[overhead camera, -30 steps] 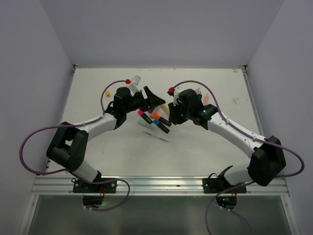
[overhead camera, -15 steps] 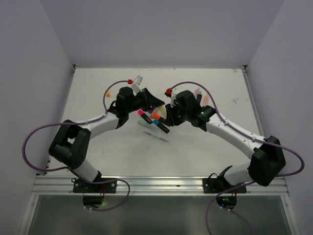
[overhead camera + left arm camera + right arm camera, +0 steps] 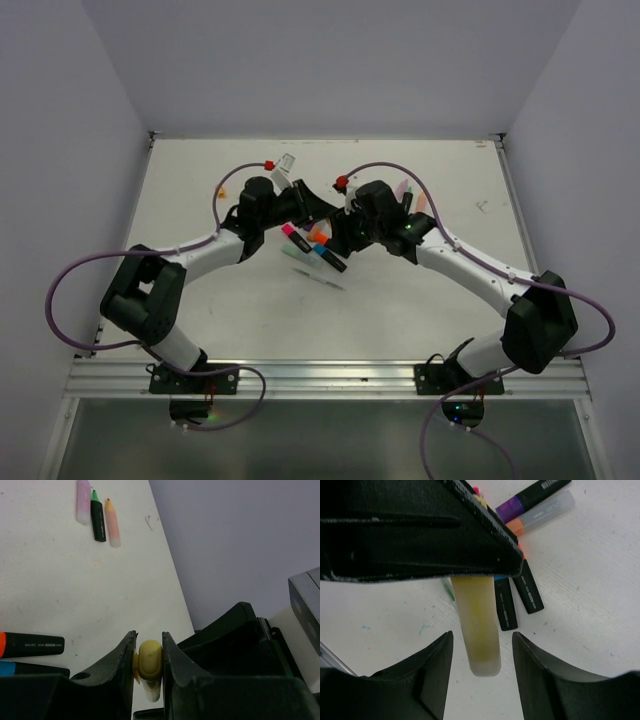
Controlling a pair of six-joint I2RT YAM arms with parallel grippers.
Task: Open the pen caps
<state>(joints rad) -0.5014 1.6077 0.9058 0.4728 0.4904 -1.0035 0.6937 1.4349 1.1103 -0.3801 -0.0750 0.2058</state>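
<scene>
Off to one side of the left jaws, two black barrels lie side by side on the bench (image 3: 60,580), one orange-ended (image 3: 32,643) and one blue-ended (image 3: 20,669), the second partly hidden by a finger. Well beyond the jaws, three more pens lie in a row: a pale pink one (image 3: 83,502), a black one with a green end (image 3: 98,519) and a pale orange one (image 3: 113,525).

Below and beyond the right jaws, two black barrels (image 3: 502,602) lie close together. Farther out, a purple cap (image 3: 509,511) sits on a black pen, with a greyish barrel with an orange end (image 3: 542,511) alongside it. The left arm's black finger housing (image 3: 420,525) crosses directly ahead of the right jaws and hides everything past the middle of the barrel they straddle.

The left jaws are narrow, pinched on the yellow cap (image 3: 150,661), which sits between the tips. The right jaws stand apart, one finger on each side of the pale yellow barrel (image 3: 476,620), with a gap showing on both sides. The barrel's flat end lies between them, toward the wrist.

From above, the left arm (image 3: 200,250) and the right arm (image 3: 470,270) both reach out from the near edge with elbows spread. Their wrists turn inward, so the two sets of jaws meet nose to nose over the pen cluster.
</scene>
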